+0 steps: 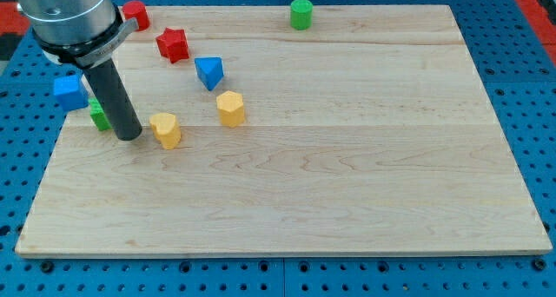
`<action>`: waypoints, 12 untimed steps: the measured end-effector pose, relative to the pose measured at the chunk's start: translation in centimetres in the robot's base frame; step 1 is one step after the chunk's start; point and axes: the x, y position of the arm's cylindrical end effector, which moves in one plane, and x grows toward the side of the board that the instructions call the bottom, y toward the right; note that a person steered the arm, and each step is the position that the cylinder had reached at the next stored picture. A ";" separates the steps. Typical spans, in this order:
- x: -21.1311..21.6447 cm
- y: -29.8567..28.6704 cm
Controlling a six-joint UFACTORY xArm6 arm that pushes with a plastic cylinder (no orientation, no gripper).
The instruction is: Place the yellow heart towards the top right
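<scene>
The yellow heart (165,129) lies on the wooden board (347,184) at the view's left, a little above mid-height. My tip (129,137) rests on the board just to the left of the heart, very close to it; I cannot tell whether they touch. A second yellow block (230,108), roughly hexagonal, lies to the upper right of the heart.
A green block (98,115) sits partly hidden behind the rod. A blue cube (68,90) lies at the board's left edge. A red star (173,44), a red block (135,15) and a blue triangular block (209,72) lie at the upper left. A green cylinder (301,14) stands at the top edge.
</scene>
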 end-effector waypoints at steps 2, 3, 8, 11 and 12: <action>-1.0 11.8; -1.8 16.9; -9.2 28.2; -15.4 27.3; -17.9 25.2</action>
